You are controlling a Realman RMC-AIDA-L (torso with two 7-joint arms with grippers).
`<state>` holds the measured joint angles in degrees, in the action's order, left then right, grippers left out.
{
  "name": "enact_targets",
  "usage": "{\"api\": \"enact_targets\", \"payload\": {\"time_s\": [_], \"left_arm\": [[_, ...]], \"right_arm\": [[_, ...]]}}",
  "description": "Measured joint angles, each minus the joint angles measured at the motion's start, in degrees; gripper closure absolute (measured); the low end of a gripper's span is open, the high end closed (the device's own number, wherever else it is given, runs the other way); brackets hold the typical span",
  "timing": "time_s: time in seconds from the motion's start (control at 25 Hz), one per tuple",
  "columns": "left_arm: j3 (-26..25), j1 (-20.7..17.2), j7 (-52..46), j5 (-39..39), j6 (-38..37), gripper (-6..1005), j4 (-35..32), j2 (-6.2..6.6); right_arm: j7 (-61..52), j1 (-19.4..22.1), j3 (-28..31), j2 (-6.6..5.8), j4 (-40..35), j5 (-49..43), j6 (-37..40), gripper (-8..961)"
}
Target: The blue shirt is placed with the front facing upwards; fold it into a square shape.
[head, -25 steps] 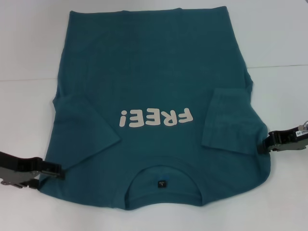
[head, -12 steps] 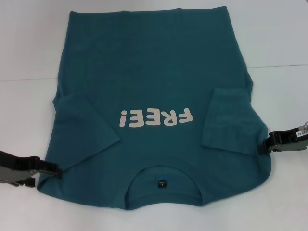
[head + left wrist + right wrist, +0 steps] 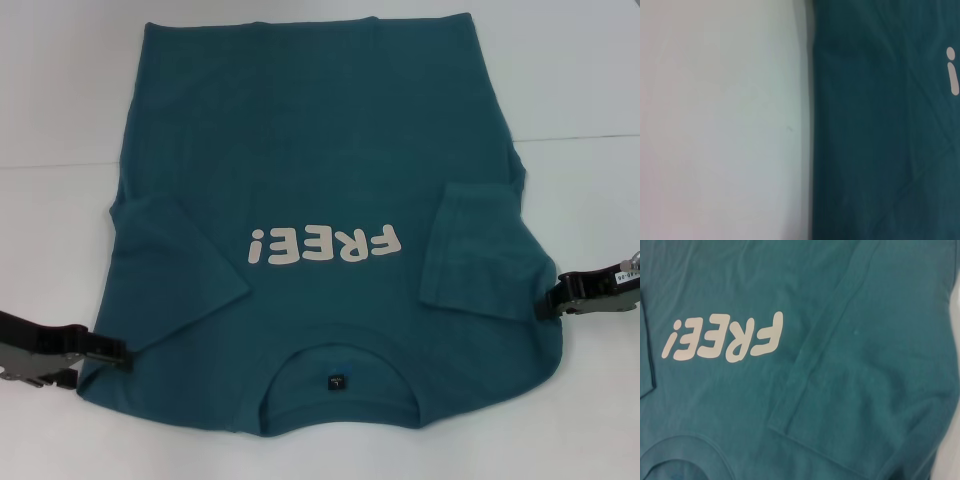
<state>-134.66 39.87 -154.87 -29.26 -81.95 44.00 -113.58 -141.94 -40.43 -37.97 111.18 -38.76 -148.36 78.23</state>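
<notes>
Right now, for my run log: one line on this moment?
blue shirt: face-up, sleeves folded in | left gripper: at shoulder edge | right gripper: at opposite edge

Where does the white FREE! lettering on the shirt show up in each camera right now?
Head view: white lettering mid-chest on the blue shirt, upside down.
Left wrist view: only the exclamation mark at the picture's edge.
Right wrist view: the whole word, beside the folded-in sleeve.
Shared landmark: the exclamation mark.
</notes>
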Motion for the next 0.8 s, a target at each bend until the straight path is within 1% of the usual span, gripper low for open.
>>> {"api": "enact_targets", "payload": {"time_s": [0.6, 0.8], "left_arm": [[0.0, 0.3, 0.0, 0.1, 0.0, 129, 0.2, -0.05], [0.0, 0.6, -0.2, 2.3, 0.0, 129, 0.3, -0.05]], "right_arm": [[0.4, -0.1, 0.0, 0.0, 0.0, 0.8, 0.1, 912], [0.4, 0.0, -0.1, 0.0, 0.0, 0.8, 0.1, 913]]}}
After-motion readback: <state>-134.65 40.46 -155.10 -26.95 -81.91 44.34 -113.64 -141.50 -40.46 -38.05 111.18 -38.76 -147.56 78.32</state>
